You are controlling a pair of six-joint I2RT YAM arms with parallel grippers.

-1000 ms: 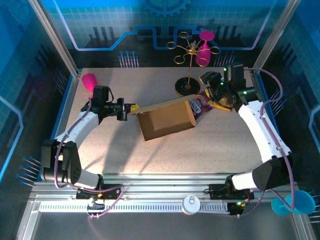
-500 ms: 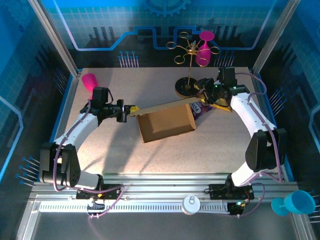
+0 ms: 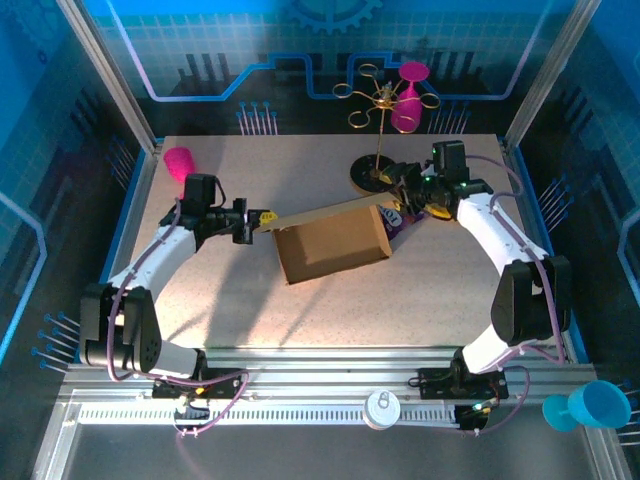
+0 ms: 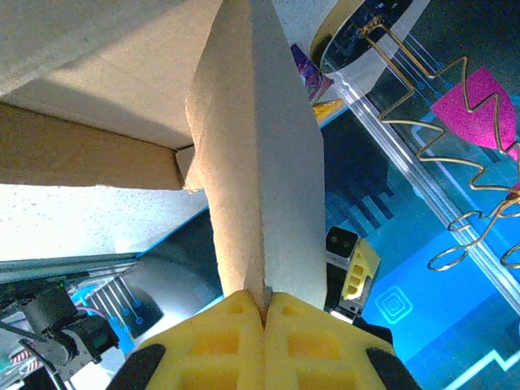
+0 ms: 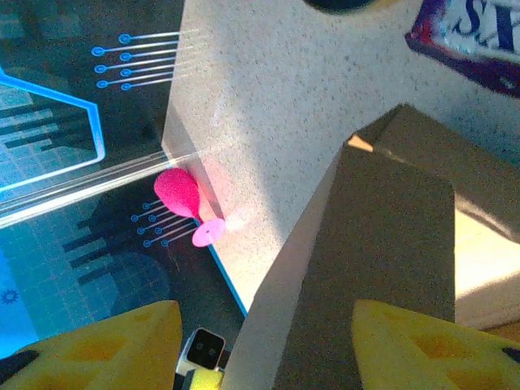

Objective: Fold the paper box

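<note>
The paper box [image 3: 332, 245] is a shallow brown carton in the middle of the table. One long flap stands up along its far side. My left gripper [image 3: 258, 218] is shut on the left end of that flap. In the left wrist view the yellow pads [image 4: 227, 337] pinch the flap's edge [image 4: 260, 146]. My right gripper [image 3: 405, 190] hovers at the flap's right end. In the right wrist view it [image 5: 268, 345] stands open, and the cardboard [image 5: 382, 236] lies between the spread fingers, touching neither.
A gold wire stand [image 3: 375, 120] on a black base holds a pink goblet [image 3: 410, 85] behind the box. Purple and yellow snack packets [image 3: 405, 213] lie at the box's right corner. A pink cup [image 3: 180, 160] lies at the far left, and a blue cup [image 3: 590, 405] sits off the table at the near right.
My right arm has swung left from the snack packets toward the right end of the raised flap. The left gripper keeps its hold, and the box has barely shifted.
</note>
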